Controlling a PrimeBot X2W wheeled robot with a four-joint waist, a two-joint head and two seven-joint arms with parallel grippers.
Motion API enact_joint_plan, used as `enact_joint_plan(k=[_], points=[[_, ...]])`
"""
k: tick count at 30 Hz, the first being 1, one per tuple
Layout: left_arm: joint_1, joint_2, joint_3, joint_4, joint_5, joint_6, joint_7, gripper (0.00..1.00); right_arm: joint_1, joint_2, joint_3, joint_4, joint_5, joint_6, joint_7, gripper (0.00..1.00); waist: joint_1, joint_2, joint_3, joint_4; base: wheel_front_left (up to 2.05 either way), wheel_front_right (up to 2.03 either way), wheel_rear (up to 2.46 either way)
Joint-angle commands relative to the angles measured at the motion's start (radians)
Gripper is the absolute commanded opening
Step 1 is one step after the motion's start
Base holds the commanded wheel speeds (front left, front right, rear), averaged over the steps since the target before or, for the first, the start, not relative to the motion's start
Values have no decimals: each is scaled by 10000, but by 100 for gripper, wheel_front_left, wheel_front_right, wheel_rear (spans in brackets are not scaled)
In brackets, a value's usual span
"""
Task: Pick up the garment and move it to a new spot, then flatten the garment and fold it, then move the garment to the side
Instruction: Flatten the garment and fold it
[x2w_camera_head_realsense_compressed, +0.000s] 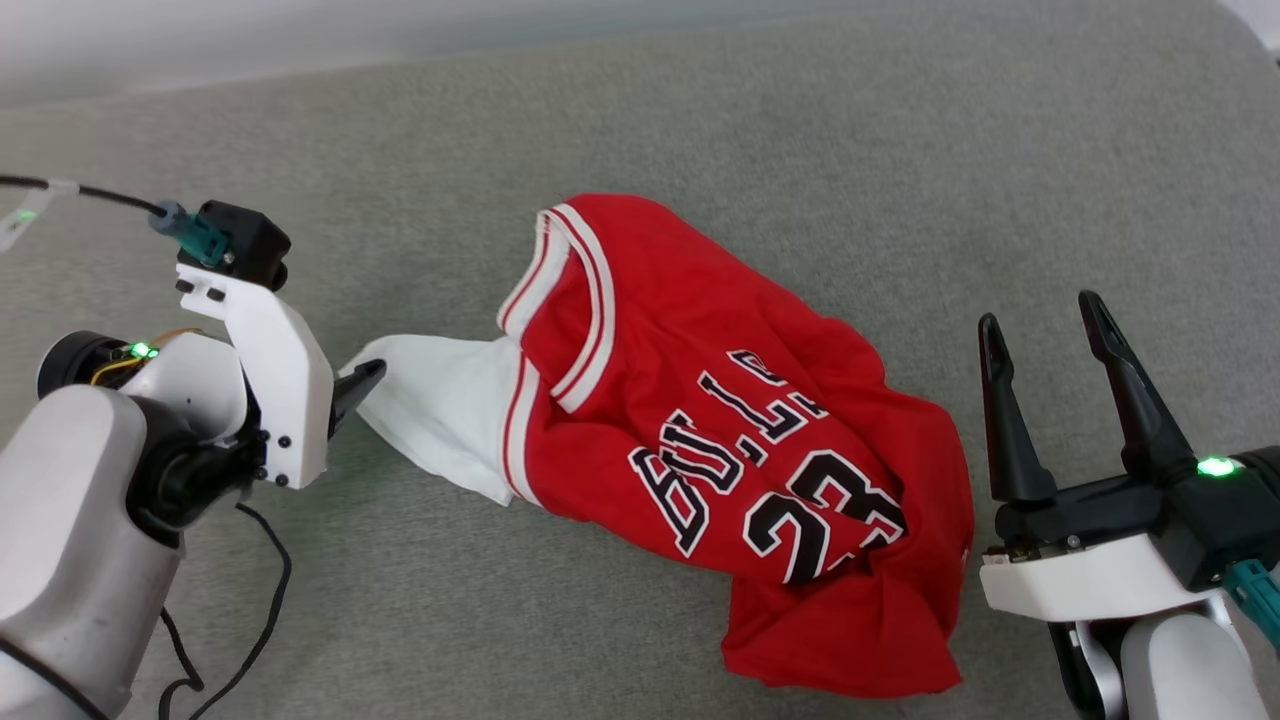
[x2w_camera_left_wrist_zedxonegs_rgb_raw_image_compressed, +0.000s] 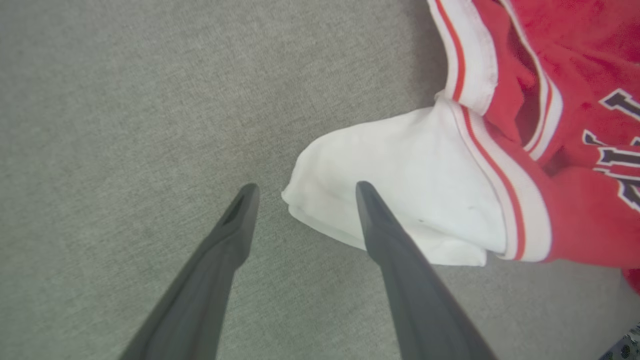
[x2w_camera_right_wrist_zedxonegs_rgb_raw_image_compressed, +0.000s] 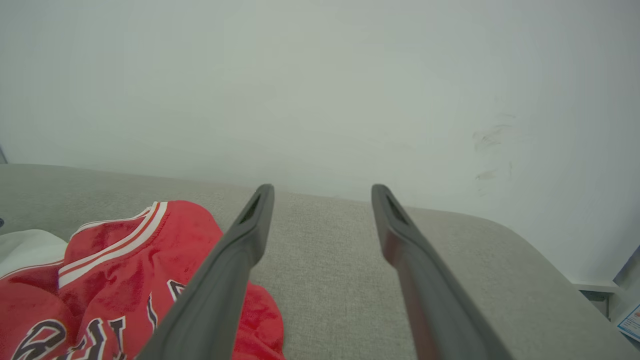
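Garment (x2w_camera_head_realsense_compressed: 700, 430) lies crumpled on the grey surface (x2w_camera_head_realsense_compressed: 700, 120), not yet flat or folded.
Its red body is bunched and the "BULLS 23" print creased. One white sleeve (x2w_camera_left_wrist_zedxonegs_rgb_raw_image_compressed: 415, 165) reaches toward the left gripper (x2w_camera_left_wrist_zedxonegs_rgb_raw_image_compressed: 306, 192), which is spread wide and empty, straddling the sleeve's tip. Right gripper (x2w_camera_head_realsense_compressed: 1040, 310) hovers open and empty near the other side. Likely step: grasping to lift. Next, the left gripper must close on the sleeve edge.

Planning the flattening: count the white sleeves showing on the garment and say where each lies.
1. The white sleeve sticks out of the garment toward the open left gripper. Another may be hidden under the red cloth.
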Motion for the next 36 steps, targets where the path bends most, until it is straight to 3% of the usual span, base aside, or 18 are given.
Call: enact_joint_plan(k=[1,9,10,11,16,22,27,36], points=[[-296,107,-166,158,-215,-3,522,100,-210,-21,57,17,117,-6,-17,100,-3,0,520,-330,0,0,0],[-570,16,-611,689,-415,-4,1380,100,-444,-20,119,67,168,-6,-17,100,-3,0,935,-518,0,0,0],[-509,3,-711,788,-439,-4,1486,45,-462,-21,114,73,173,-6,-17,100,-3,0,954,-524,0,0,0],[-432,7,-832,864,-442,-4,1535,0,-478,-20,103,87,170,-6,-17,100,-3,0,965,-521,0,0,0],[-222,113,-782,1138,-483,-2,885,0,-502,-20,17,150,39,-6,-17,100,-3,0,823,-369,0,0,0],[-106,433,-72,1158,-419,65,-674,0,-244,-21,-110,318,-126,-6,-16,100,-3,0,212,-8,0,0,0],[437,910,641,986,-419,258,-1868,0,-3,-20,-191,470,-306,-6,-16,100,-3,0,-399,400,0,0,0],[1947,1655,1716,647,-653,826,-2997,0,395,-21,-274,692,-489,-6,-16,100,-3,0,-1246,1169,0,0,0]])
